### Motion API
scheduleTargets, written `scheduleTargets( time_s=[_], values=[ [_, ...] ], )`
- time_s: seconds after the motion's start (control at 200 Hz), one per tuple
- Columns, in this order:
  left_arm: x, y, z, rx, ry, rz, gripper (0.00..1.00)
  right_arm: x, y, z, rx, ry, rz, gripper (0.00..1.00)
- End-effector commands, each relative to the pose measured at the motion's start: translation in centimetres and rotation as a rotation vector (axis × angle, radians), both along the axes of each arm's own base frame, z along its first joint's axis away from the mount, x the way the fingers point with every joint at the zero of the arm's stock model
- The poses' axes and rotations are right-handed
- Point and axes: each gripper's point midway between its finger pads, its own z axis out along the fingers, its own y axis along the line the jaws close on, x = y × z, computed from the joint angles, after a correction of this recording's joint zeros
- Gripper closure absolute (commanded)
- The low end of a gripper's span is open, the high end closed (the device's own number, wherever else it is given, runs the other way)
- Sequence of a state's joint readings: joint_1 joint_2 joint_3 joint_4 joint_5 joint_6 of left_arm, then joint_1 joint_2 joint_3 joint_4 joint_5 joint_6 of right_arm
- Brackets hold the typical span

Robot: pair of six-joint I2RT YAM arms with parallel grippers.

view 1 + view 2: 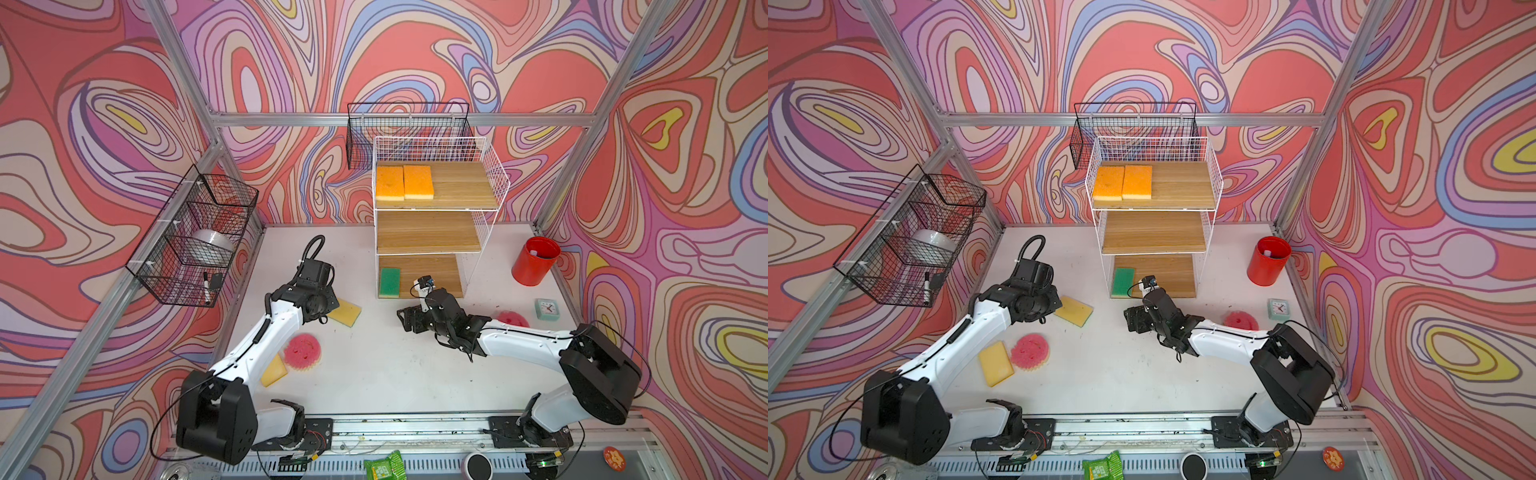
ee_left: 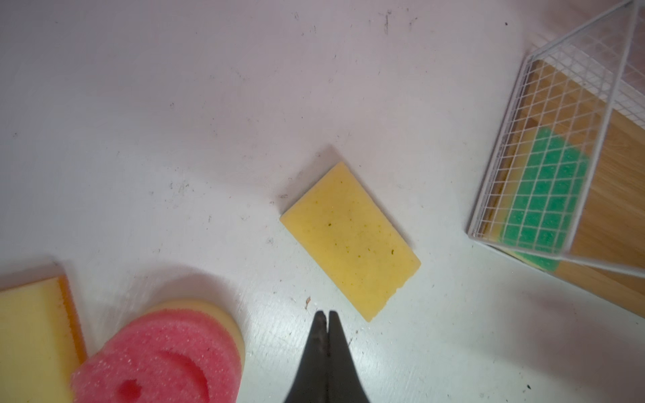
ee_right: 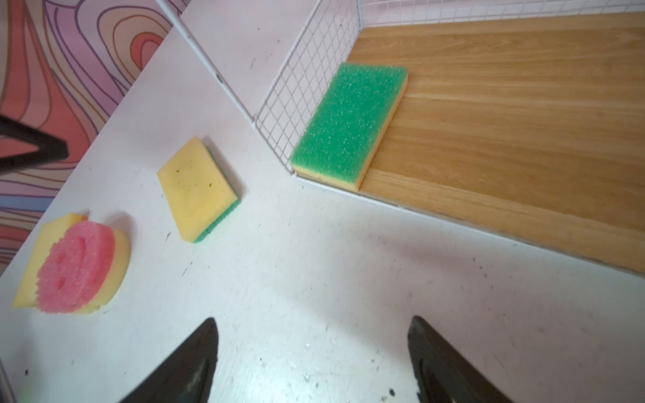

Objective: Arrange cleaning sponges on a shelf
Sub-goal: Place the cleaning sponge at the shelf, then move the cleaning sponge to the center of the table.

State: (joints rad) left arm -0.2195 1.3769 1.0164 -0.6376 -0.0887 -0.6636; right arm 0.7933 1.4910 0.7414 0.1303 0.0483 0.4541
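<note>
Right wrist view is showing a green layer under the yellow-side-up sponge lying on the bench near the shelf; left wrist view is only showing its yellow face. Left fingers are pressing together on nothing near it, right fingers are hanging spread wide, empty.

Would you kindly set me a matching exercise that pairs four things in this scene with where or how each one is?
Things:
1. orange sponges
2. green-side-up sponge
3. left gripper
4. right gripper

Places or states:
A. jaws wide apart
B. top board of the shelf
C. jaws shut, nothing held
D. bottom board of the shelf

Pairs: 1-B, 2-D, 3-C, 4-A
</note>
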Motion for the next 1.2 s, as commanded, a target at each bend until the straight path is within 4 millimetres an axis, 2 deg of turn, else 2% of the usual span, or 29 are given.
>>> scheduleTargets(
  time_s=[0.0, 0.285, 0.516, 0.731, 0.861, 1.086, 1.197],
  values=[
    [1.7, 1.3, -0.8, 0.032, 0.044, 0.008, 1.00, -1.1, 0.8, 1.0, 0.060, -0.008, 0.061, 0.12],
    [5.6, 3.4, -3.8, 0.120, 0.124, 0.018, 1.00, -2.1, 1.6, 1.5, 0.126, 0.008, 0.117, 0.12],
    [7.5, 3.2, -6.1, 0.122, 0.162, 0.011, 1.00, -2.3, 1.8, 1.2, 0.120, 0.010, 0.131, 0.11],
    [7.0, 2.7, -8.0, 0.091, 0.185, 0.003, 1.00, -2.2, 1.8, 1.2, 0.115, 0.000, 0.138, 0.11],
    [6.1, 1.5, -8.7, 0.018, 0.165, 0.005, 1.00, -2.1, 1.9, 0.8, 0.112, 0.006, 0.140, 0.11],
    [4.7, -0.4, -9.2, -0.007, 0.165, -0.025, 1.00, -1.9, 1.7, 0.8, 0.103, 0.000, 0.130, 0.11],
    [4.3, -1.7, -8.3, -0.015, 0.127, -0.046, 1.00, -1.8, 1.6, 0.3, 0.089, 0.001, 0.123, 0.11]
  ],
)
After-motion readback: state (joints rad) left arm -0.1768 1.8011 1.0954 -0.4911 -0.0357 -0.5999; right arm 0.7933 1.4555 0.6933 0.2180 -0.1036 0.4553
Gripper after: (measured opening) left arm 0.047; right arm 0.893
